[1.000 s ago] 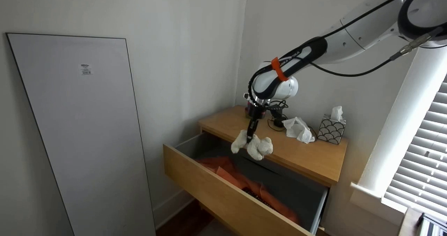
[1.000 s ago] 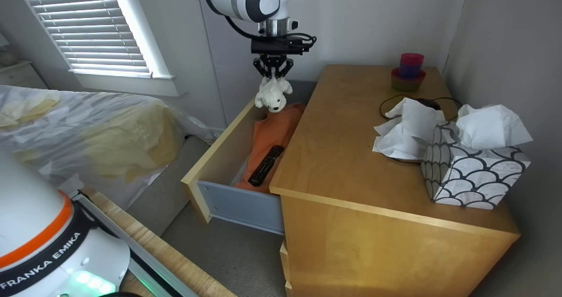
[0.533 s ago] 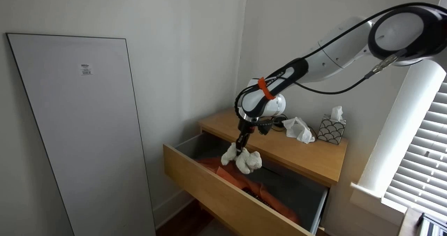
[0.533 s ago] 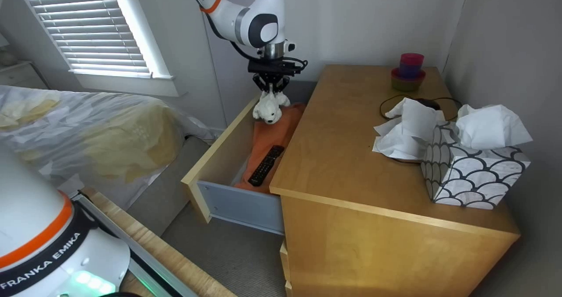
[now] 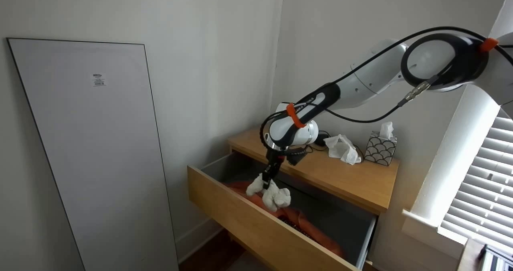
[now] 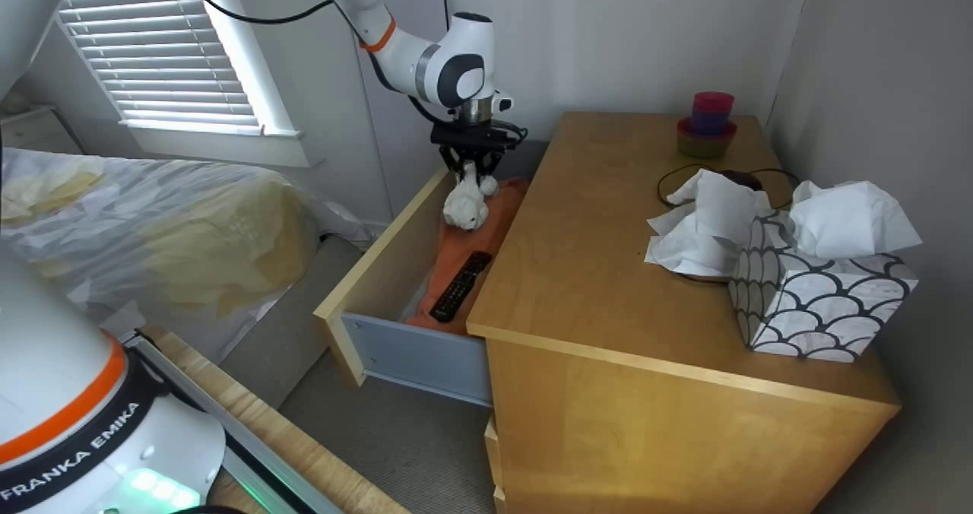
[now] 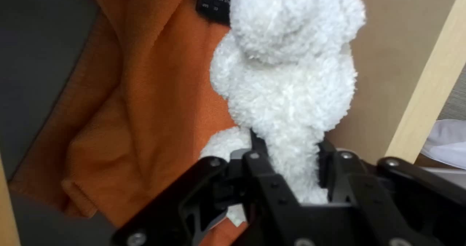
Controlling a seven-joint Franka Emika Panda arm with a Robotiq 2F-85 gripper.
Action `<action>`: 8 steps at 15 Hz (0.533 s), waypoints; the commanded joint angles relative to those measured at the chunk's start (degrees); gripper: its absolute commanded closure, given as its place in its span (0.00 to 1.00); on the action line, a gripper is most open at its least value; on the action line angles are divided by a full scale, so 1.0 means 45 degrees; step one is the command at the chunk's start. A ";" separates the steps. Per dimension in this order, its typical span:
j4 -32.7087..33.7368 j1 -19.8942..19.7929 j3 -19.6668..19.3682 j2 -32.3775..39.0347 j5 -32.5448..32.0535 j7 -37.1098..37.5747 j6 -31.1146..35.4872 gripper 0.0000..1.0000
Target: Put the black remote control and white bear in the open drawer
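The white bear point(image 6: 465, 208) is a cream-white plush, also seen in an exterior view point(image 5: 276, 197) and filling the wrist view point(image 7: 287, 89). My gripper point(image 6: 471, 173) is opening around the bear's lower body, with the plush between its black fingers point(image 7: 289, 146). The bear's head tips downward, low over the open drawer point(image 5: 256, 219). I cannot tell if it touches the orange cloth. The black remote control point(image 6: 461, 286) lies on the orange cloth inside the drawer. The bear's head partly covers the remote point(image 7: 214, 2) in the wrist view.
The orange cloth point(image 7: 160, 93) lies bunched in the drawer. The drawer's front wall point(image 7: 424, 82) stands close to the bear. The dresser top point(image 6: 593, 255) carries a patterned tissue box point(image 6: 828, 309), a crumpled tissue point(image 6: 707, 229), stacked cups point(image 6: 708, 130) and a cable.
The arm has come down with the bear, from above the drawer to low over its far part, and toward the drawer front. The bear's head has tipped further down. The remote has not moved.
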 commanded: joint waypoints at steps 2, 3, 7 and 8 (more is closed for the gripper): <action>-0.0603 0.0258 -0.0064 -0.0543 -0.0512 0.0504 0.0124 0.24; -0.0972 0.0281 -0.0098 -0.0885 -0.0603 0.0529 0.0136 0.17; -0.2851 0.0240 -0.0425 -0.2628 -0.1127 0.0797 -0.0036 0.00; -0.3318 0.0217 -0.0526 -0.3065 -0.1264 0.0862 -0.0058 0.00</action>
